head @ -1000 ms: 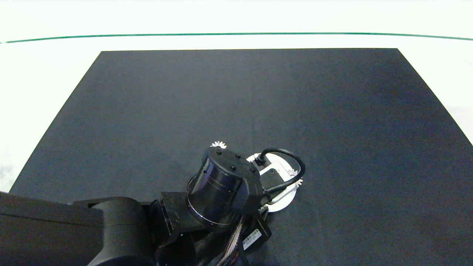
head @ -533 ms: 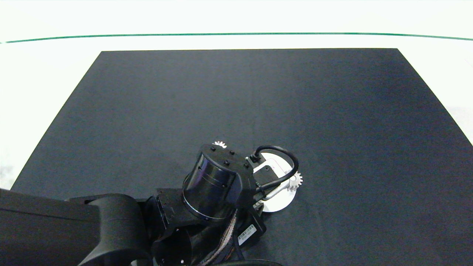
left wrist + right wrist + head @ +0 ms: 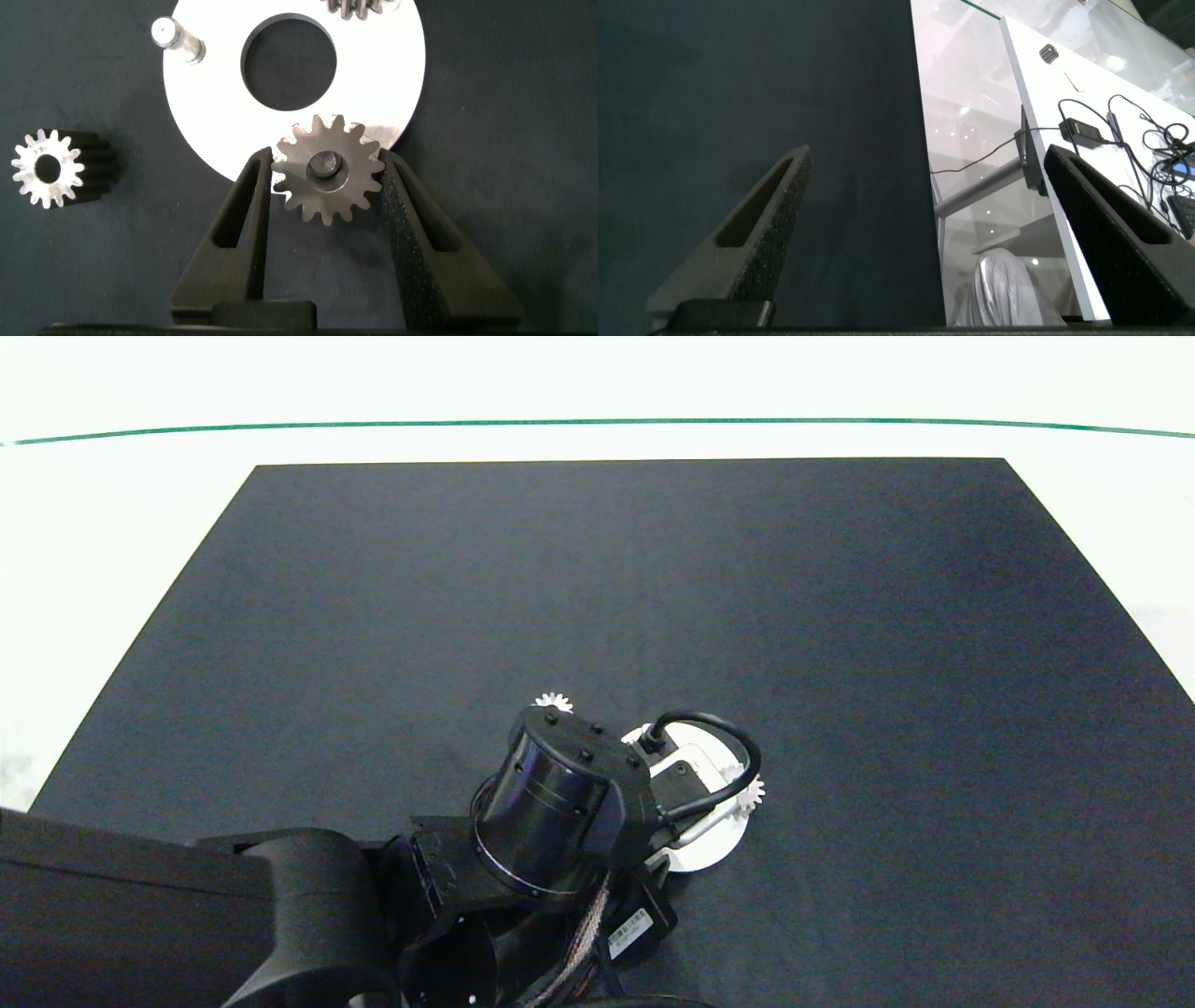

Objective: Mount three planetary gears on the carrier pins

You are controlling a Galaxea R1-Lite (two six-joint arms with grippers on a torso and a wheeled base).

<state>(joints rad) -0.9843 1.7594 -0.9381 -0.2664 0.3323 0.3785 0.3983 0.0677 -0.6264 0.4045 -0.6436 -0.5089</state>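
Shift: left gripper (image 3: 327, 182) barely moved, still over the white disc (image 3: 206, 103) since half a second ago.
Grip: fingers clamped on a planetary gear (image 3: 327, 179), held over a carrier pin (image 3: 324, 166).
Loose gear (image 3: 49, 168): on the black mat (image 3: 840, 616), beside the disc.
Right gripper (image 3: 924, 233): fingers apart, off the mat's edge.

No legible text; only an unreadable barcode sticker (image 3: 632, 930) on the arm.

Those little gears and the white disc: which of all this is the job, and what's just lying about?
Job:
- gear over a pin, left gripper around it
- mounted gear
- loose gear
- bare pin
- white disc

Lying about:
- black mat
- cables
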